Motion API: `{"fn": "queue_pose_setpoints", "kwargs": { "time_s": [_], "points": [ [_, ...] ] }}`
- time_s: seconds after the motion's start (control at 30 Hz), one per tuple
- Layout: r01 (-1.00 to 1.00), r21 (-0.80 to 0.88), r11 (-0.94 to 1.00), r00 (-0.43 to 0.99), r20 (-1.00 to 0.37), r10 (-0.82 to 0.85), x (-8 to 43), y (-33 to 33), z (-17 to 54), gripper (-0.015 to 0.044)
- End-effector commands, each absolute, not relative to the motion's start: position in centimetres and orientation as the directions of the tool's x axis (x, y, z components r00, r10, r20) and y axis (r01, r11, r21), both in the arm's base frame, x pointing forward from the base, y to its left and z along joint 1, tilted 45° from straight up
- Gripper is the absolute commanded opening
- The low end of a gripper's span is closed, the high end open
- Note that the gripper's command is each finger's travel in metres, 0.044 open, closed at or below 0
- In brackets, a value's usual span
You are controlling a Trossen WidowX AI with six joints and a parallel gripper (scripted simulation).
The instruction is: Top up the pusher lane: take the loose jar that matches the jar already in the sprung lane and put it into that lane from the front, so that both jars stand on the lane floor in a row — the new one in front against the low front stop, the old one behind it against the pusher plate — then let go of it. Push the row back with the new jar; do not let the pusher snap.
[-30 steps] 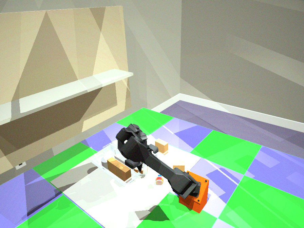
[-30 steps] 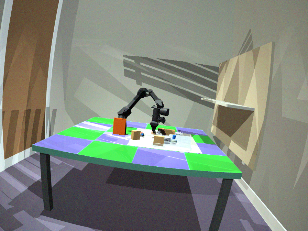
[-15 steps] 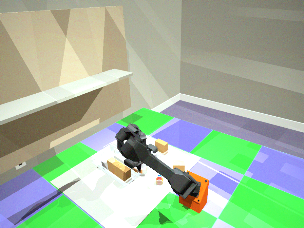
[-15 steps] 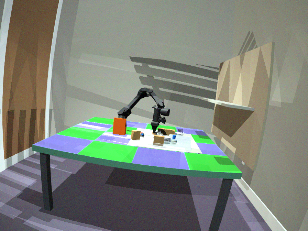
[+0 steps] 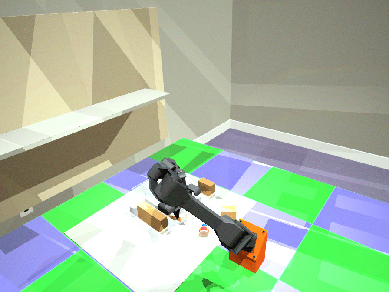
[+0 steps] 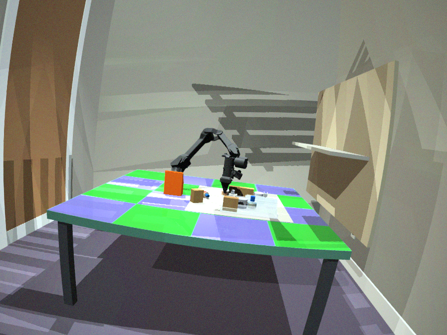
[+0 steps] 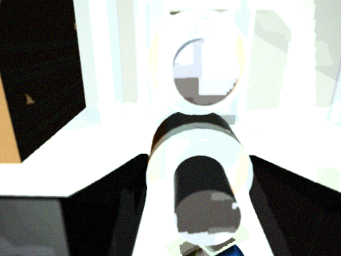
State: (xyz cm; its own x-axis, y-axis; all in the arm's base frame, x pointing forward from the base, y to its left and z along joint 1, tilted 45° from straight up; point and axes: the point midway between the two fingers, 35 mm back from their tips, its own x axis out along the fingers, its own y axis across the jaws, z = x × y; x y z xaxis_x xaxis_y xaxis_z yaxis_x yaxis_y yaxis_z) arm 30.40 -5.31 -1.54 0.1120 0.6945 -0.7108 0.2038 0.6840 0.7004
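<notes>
My gripper [image 5: 177,216] [image 6: 224,192] [image 7: 195,163] points down, shut on a jar [image 5: 182,217] [image 7: 207,211] with a pale shoulder, an orange-brown band and a round grey lid. The held jar is at the front of the sprung lane, lined up with it. The lane jar [image 7: 205,72], of the same look, stands straight ahead between clear side walls; in the wrist view the held jar partly overlaps the lane's front end. I cannot tell the held jar's exact height, and the front stop and pusher plate are not clear. Another loose jar [image 5: 203,230] [image 6: 206,195], red and white with a blue lid, lies behind the gripper.
A long brown box [image 5: 152,217] [image 7: 42,76] sits in the neighbouring lane to the left. Another box [image 5: 206,187] [image 6: 230,203] and a blue-lidded jar [image 6: 252,198] are in the lanes on the other side. A loose box [image 5: 228,211] [image 6: 197,195] stands near the orange base [image 5: 249,251] [image 6: 173,183].
</notes>
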Motion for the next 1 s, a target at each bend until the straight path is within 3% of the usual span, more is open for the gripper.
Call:
{"fn": "queue_pose_setpoints", "kwargs": {
  "time_s": [0.0,0.97],
  "points": [
    [0.194,0.704,0.683,0.131,-0.709,0.693,31.2,-5.6,-1.5,0.0],
    [0.194,0.704,0.683,0.131,-0.709,0.693,32.5,-5.9,-1.5,0.0]
  ]
}}
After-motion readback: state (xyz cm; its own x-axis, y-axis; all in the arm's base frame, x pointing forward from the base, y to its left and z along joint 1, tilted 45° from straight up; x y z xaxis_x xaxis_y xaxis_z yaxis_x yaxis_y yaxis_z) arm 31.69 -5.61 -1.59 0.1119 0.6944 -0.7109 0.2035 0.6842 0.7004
